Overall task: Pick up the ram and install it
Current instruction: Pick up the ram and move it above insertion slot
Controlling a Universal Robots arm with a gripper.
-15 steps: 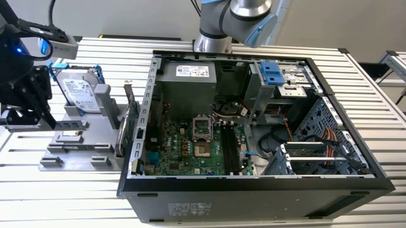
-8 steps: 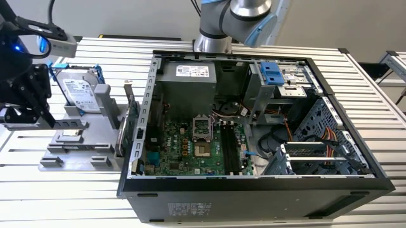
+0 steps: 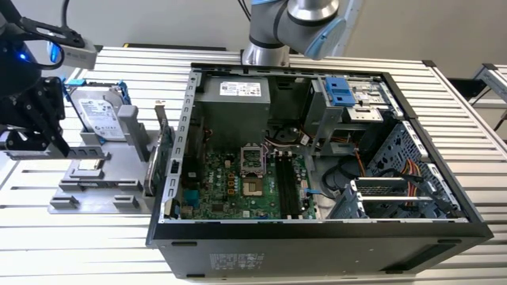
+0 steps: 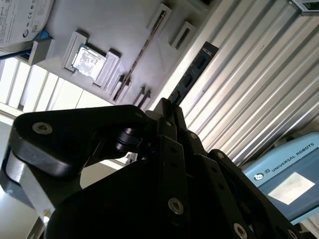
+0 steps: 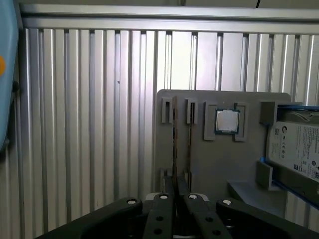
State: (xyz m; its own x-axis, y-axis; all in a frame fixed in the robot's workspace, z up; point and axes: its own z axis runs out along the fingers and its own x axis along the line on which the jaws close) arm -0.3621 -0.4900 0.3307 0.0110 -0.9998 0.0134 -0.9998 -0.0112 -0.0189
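- the black gripper (image 4: 168,107) had its jaws closed on the ram (image 4: 193,72), a thin, long dark circuit-board strip that stuck out past the fingertips.
- gripper and ram hung at the exterior view's left, above the flat grey plastic holder tray (image 3: 91,195).
- step in hand, as i judged it: the pick looked made, the install not.
- installing would call for lining the strip up over the long black motherboard slots (image 3: 287,184), lower middle of the exterior view.

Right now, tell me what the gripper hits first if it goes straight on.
Most likely the ram standing on edge in the tray, in line with the gripper; how near, I cannot tell.
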